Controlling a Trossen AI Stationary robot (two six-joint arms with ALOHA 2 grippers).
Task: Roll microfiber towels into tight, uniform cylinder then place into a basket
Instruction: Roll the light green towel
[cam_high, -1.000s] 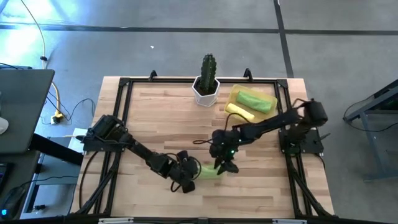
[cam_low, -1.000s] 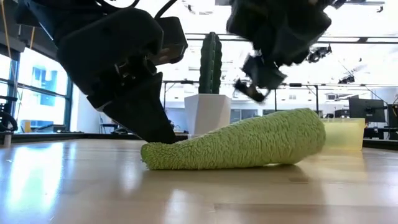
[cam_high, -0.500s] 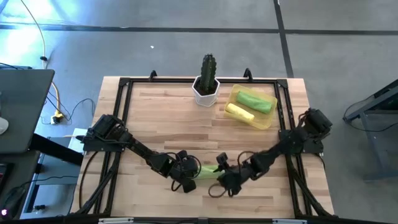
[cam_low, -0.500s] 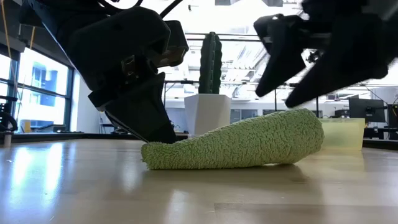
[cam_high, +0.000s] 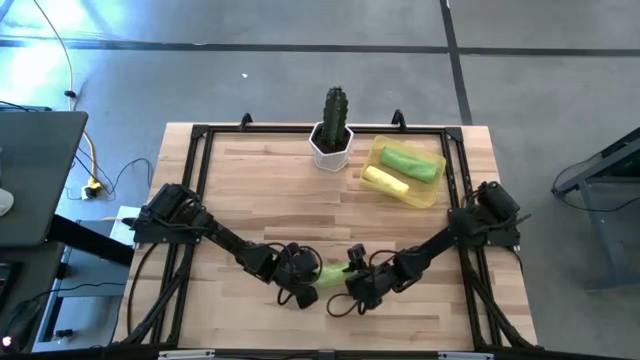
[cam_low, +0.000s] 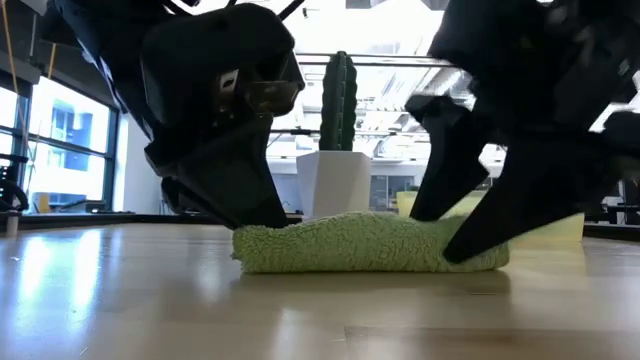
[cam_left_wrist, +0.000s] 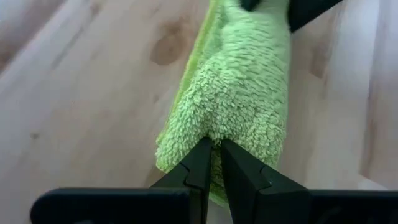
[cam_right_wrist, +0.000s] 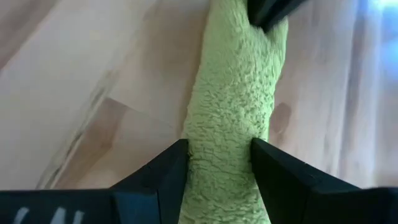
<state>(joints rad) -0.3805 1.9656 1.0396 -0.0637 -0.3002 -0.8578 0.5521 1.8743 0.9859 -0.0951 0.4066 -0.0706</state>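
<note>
Both grippers now bracket the last rolled green towel low in the frame's centre: right gripper has dropped astride its fat end, fingers spread around it, left gripper pinching the thin tip. Closing the right gripper on the towel looks next.
</note>
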